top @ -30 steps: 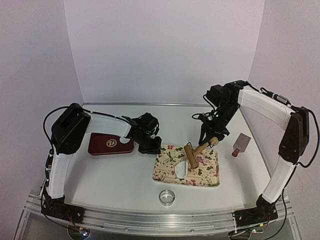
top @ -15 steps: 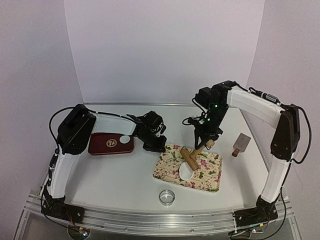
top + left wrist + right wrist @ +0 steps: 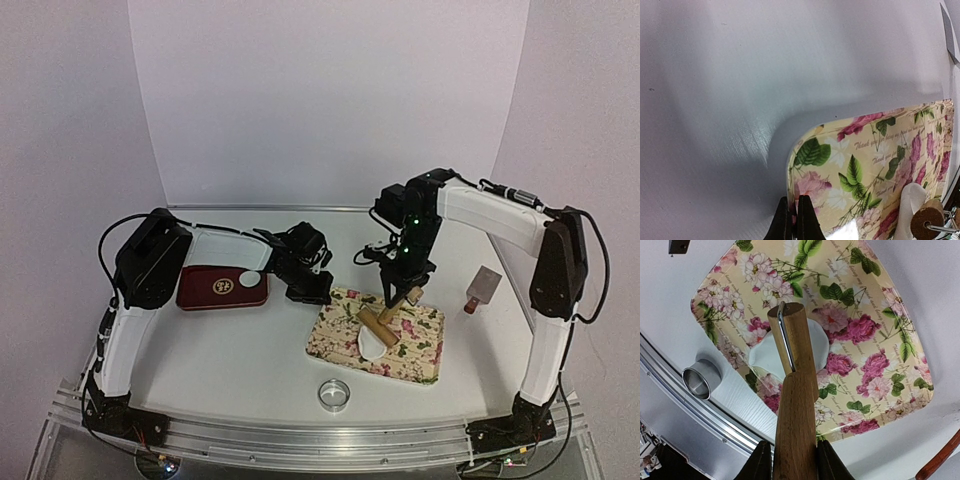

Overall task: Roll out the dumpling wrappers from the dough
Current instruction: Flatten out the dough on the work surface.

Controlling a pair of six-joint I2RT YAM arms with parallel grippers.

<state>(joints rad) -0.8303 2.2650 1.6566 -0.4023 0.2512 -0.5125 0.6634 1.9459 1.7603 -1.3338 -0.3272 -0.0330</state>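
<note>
The dough [image 3: 372,344] lies as one flattened white patch in the middle of the floral tray [image 3: 425,357], partly under the roller of the wooden rolling pin [image 3: 379,320]. A second ago the patch looked longer and narrower and the roller sat further toward the tray's far side. Now the roller is over the patch itself and the white shape looks rounder, so I judge a rolling stroke is under way and the sheet is spreading, though not yet thin enough to cut. The tray has also turned slightly on the worktop [image 3: 230,350].

The right fingers [image 3: 760,465] are clamped on the pin's handle. The left fingers [image 3: 785,222] are pressed fully together at the tray's far-left rim; whether they pinch that rim or only rest against it I cannot tell.

By count:
- one piece of dough
- one finished wrapper [image 3: 247,279], lying on the dark red tray [image 3: 205,290] at the left
- one rolling pin
- one ring cutter [image 3: 335,393] near the front edge
- one scraper [image 3: 482,288] at the right
- two trays
</note>
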